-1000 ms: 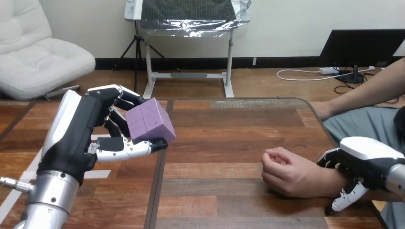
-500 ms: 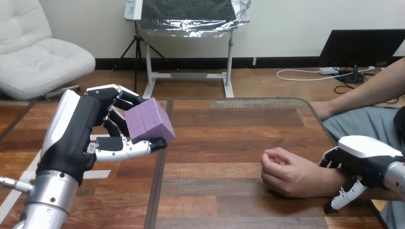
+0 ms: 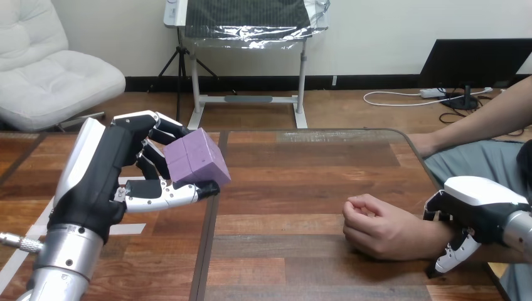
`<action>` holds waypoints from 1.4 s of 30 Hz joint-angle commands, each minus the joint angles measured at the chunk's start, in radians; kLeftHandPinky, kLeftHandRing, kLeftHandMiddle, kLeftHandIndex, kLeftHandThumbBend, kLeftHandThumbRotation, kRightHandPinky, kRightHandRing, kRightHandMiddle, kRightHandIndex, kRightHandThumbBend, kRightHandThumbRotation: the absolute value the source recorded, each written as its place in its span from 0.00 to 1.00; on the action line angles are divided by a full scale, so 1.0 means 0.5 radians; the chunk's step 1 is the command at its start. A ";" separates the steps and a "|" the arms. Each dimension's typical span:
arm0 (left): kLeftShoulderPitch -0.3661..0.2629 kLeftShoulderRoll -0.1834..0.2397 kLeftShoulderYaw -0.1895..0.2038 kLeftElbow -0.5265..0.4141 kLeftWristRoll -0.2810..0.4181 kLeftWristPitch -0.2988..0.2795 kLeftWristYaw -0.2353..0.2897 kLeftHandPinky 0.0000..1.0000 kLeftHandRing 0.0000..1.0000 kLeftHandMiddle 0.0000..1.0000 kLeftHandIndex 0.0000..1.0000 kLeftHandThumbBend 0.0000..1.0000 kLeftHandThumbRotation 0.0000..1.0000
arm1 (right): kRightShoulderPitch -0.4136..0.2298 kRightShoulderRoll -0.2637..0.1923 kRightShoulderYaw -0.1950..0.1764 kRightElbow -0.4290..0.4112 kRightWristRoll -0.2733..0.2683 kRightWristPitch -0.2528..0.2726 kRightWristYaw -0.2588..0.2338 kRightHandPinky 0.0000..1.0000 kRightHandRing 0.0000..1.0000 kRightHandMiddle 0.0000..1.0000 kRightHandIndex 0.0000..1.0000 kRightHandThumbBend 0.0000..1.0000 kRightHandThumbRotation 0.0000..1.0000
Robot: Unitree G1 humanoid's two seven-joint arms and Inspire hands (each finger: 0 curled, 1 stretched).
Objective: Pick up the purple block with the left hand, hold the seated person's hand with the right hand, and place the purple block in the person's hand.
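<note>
My left hand (image 3: 106, 182) is raised over the table's left part, shut on the purple block (image 3: 196, 158). The block sits tilted between the fingers behind it and the thumb under it. The person's hand (image 3: 376, 229) rests on the table at the right, curled into a loose fist with the knuckles toward me. My right hand (image 3: 480, 207) lies over the person's wrist (image 3: 433, 241). Its fingers curl over the far side and its thumb hangs down the near side, and it is still closing around the wrist.
The wooden table (image 3: 301, 182) has a dark seam running toward me near the middle-left. White tape marks (image 3: 125, 229) lie by the left arm. The person's other arm (image 3: 483, 122) rests at the table's far right corner.
My right hand has barely shifted, but its fingers have closed further around the person's wrist. The left hand and the block have barely moved.
</note>
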 commanded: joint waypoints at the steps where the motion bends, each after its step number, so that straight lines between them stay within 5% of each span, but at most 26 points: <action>1: -0.105 0.006 0.028 -0.021 -0.018 -0.036 0.000 0.27 0.35 0.40 0.42 0.57 0.00 | 0.046 0.137 0.093 0.107 0.012 0.008 0.032 0.22 0.31 0.41 0.51 0.87 0.14; 26: -0.261 -0.019 -0.038 0.236 -0.122 -0.005 -0.068 0.28 0.35 0.40 0.43 0.59 0.00 | -0.028 0.178 0.000 0.141 0.194 -0.018 0.047 0.27 0.34 0.43 0.48 0.86 0.06; 42: -0.457 -0.018 -0.114 0.624 -0.110 -0.146 -0.084 0.29 0.36 0.41 0.45 0.61 0.00 | -0.068 0.161 -0.039 0.034 0.258 -0.034 0.006 0.30 0.37 0.45 0.50 0.87 0.08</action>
